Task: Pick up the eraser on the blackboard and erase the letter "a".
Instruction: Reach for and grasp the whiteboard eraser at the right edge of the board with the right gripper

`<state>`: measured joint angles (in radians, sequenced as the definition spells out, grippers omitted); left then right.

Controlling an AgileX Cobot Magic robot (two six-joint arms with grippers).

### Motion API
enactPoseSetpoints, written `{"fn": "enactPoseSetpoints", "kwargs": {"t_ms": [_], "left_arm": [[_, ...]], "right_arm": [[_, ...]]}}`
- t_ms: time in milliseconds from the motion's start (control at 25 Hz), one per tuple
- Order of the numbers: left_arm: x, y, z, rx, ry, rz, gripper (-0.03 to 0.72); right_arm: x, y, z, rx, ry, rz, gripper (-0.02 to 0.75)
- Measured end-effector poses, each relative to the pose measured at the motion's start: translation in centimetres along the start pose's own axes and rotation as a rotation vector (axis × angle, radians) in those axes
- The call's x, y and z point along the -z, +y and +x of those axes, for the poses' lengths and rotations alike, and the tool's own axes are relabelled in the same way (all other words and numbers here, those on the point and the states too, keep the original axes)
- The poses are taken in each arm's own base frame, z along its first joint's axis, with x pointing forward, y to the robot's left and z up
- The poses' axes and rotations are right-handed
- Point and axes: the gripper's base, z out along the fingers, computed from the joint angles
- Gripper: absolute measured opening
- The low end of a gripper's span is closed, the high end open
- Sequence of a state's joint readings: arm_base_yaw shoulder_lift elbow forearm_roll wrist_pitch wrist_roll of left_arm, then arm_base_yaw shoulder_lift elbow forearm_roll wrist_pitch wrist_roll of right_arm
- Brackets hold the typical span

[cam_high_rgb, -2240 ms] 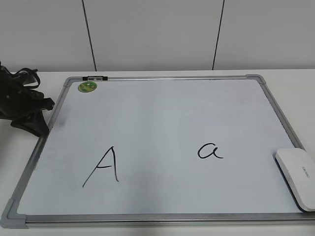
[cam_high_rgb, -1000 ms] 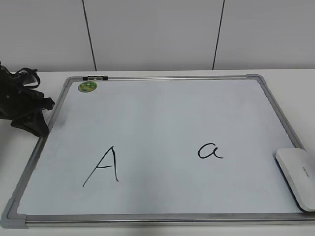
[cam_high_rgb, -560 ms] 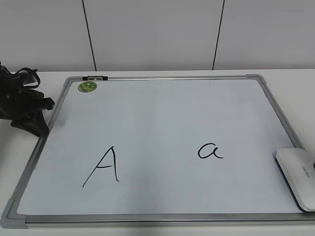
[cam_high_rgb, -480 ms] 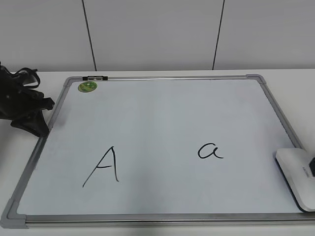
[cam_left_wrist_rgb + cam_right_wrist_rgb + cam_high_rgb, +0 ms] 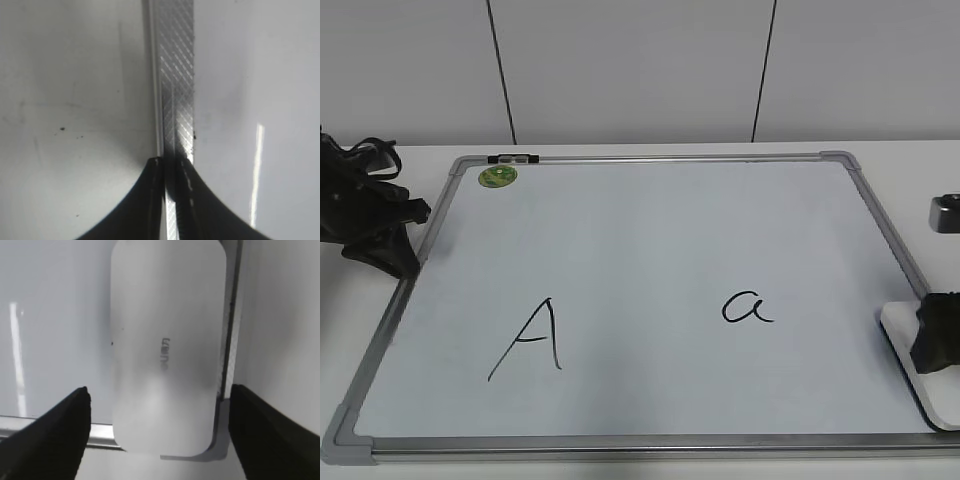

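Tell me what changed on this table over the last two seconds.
The right hand has come in from the right edge and now hangs open over the eraser, not gripping it. The eraser, the letter "a", the capital "A" and the left hand stayed put.

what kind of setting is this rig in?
Probably a lab or office test bench: a whiteboard with handwritten letters lies flat on a plain white table, an eraser sits at its corner, and bare pale wall panels stand behind. No home clutter shows.
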<state>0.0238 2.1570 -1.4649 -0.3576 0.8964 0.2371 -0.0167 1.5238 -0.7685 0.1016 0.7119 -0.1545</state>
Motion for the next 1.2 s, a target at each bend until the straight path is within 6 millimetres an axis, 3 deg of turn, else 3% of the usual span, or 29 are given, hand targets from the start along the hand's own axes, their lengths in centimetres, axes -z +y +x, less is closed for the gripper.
{"fn": "enactPoseSetpoints", "kwargs": {"t_ms": [600, 840, 1200], "left_arm": [[0.0, 0.0, 0.0, 0.000, 0.000, 0.000, 0.029], [0.0, 0.0, 0.0, 0.001, 0.001, 0.002, 0.029], [0.0, 0.0, 0.0, 0.001, 0.001, 0.002, 0.029]], "right_arm": [[-3.3, -0.4, -1.0, 0.001, 0.022, 0.010, 0.629], [-3.3, -0.4, -1.1, 0.001, 0.018, 0.010, 0.548], [-2.8, -0.4, -1.5, 0.003, 0.043, 0.004, 0.543]]}}
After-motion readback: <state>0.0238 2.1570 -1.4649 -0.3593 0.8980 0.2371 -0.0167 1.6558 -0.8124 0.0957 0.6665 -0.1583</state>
